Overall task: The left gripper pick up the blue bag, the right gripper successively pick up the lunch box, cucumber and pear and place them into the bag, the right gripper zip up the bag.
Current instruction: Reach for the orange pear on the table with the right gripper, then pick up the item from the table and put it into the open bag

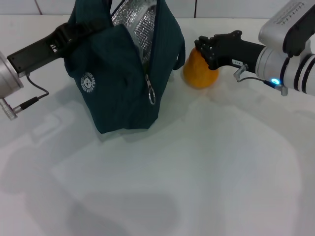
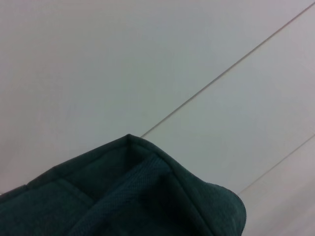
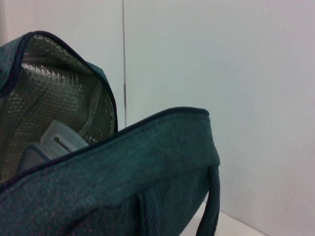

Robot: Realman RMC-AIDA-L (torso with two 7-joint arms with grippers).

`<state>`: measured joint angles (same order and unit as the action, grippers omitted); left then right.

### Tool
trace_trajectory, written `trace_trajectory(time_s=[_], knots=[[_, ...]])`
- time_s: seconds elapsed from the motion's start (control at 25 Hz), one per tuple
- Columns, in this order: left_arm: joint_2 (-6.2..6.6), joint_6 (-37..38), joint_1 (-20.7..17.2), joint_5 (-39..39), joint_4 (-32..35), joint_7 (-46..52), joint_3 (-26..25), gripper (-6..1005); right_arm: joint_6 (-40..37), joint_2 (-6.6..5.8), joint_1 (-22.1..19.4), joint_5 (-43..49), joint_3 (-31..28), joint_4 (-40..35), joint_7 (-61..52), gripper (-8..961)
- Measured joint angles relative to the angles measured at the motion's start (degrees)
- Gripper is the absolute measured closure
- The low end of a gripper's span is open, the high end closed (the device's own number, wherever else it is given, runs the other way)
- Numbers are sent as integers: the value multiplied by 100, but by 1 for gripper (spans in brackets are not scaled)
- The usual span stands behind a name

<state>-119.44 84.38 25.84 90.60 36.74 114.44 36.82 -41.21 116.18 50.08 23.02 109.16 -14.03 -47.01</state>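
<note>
The blue bag [image 1: 123, 83] stands upright on the white table, its top open and its silver lining [image 1: 140, 24] showing. My left gripper [image 1: 74, 33] holds the bag's upper left edge, with its fingertips buried in the fabric; the left wrist view shows bag fabric [image 2: 138, 196] only along its bottom. The lunch box [image 3: 56, 142] lies inside the bag, seen in the right wrist view past the bag's rim [image 3: 147, 147]. The orange pear [image 1: 199, 73] sits just right of the bag. My right gripper [image 1: 206, 53] is closing over the pear's top. The cucumber is hidden.
A ring zipper pull [image 1: 151, 96] hangs on the bag's front. A loop handle [image 1: 180, 54] droops between the bag and the pear. The white table [image 1: 197, 162] stretches out in front, and a pale wall [image 3: 246, 73] stands behind.
</note>
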Motion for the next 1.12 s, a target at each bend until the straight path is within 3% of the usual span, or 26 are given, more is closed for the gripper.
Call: trace_trajectory(time_s=[0.24,0.84,1.12], knots=[[0,0,16,0,0,0,0,963,4,0,2,1,0,-10,25,913],[1,0,27,0,0,-9,0,964,12,0,-261,-116,-64,-360,453,921],[19,161,-33,-61,54,-20,-35,964,13,-20,-638,-128,-254,-781,608,916]])
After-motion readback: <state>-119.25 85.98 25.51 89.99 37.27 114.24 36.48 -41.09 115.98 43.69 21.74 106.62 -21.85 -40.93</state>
